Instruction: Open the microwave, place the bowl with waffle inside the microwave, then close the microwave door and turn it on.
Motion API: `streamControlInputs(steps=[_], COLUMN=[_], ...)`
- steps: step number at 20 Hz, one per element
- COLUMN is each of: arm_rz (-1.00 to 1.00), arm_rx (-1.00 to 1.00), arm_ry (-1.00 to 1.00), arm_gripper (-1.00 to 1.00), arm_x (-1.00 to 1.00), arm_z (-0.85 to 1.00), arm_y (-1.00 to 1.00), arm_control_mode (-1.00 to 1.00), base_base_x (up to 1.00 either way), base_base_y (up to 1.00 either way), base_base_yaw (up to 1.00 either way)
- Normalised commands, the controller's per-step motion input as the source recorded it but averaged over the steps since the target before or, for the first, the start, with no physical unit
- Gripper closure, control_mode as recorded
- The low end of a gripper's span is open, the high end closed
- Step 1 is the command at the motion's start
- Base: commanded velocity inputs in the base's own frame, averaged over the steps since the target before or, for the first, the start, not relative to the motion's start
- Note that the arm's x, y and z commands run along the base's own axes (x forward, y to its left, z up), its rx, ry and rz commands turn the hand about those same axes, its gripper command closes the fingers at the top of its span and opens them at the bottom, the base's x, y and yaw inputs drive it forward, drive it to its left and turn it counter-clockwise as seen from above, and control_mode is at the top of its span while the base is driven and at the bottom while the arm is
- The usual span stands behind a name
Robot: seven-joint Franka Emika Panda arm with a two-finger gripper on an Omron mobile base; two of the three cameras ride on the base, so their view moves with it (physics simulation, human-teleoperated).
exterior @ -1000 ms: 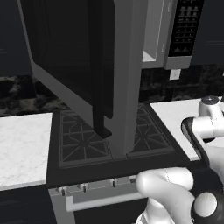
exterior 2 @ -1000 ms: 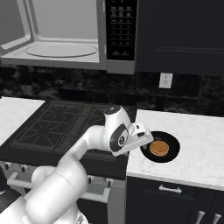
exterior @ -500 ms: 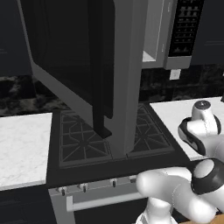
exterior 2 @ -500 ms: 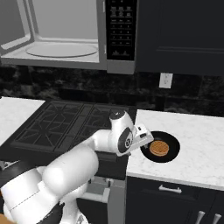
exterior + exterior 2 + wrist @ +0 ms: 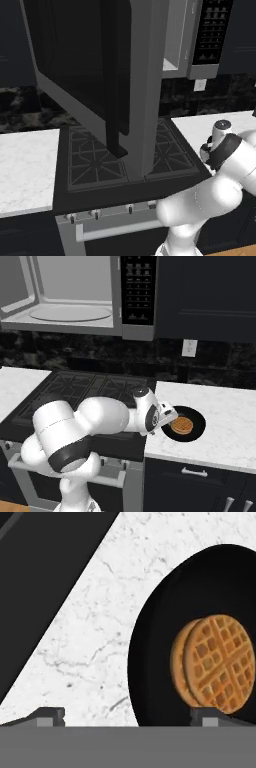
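Two dark fingers (image 5: 50, 714) stand wide apart with nothing between them, one tip low over bare white marble, the other over the near side of the bowl (image 5: 160, 637). In the right base view the gripper (image 5: 169, 417) hangs just beside the bowl's (image 5: 197, 426) left rim, close above the surface (image 5: 225, 431); whether it touches the rim I cannot tell. The bowl is black and shallow and sits on the marble surface right of the stove (image 5: 75, 388), about midway between the front edge and the backsplash. A round golden-brown waffle (image 5: 181, 425) lies in the bowl; in the hand view the waffle (image 5: 215, 662) shows its grid pattern and sits about in the middle of the bowl's floor. The microwave (image 5: 80, 293) hangs above the stove, its cavity exposed with the glass turntable (image 5: 70, 313) visible inside and the black button panel (image 5: 137, 288) at its right. The door (image 5: 95, 75) is swung fully out toward the left base camera, its dark glass and grey frame looming over the stove (image 5: 120, 160), with the black bar handle (image 5: 117, 100) facing the viewer. A white wall outlet (image 5: 189, 348) sits on the dark backsplash behind the bowl.
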Motion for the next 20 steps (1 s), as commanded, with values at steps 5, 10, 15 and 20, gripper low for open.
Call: streamControlInputs(steps=[5, 10, 15, 20], arm_rz=[0.02, 0.0, 0.0, 0.0], arm_rx=[0.0, 0.0, 0.0, 0.0], arm_ry=[0.07, 0.04, 0.0, 0.0], arm_gripper=[-1.0, -1.0, 1.0, 1.0], arm_x=[0.38, 0.33, 0.21, -0.1], arm_z=[-0.39, -0.27, -0.24, -0.28], arm_y=[-0.16, -0.38, -0.36, -0.04], arm_control_mode=[-1.0, -1.0, -1.0, -1.0], base_base_x=[0.0, 0.0, 0.0, 0.0], base_base_y=[0.0, 0.0, 0.0, 0.0], base_base_yaw=[0.0, 0.0, 0.0, 0.0])
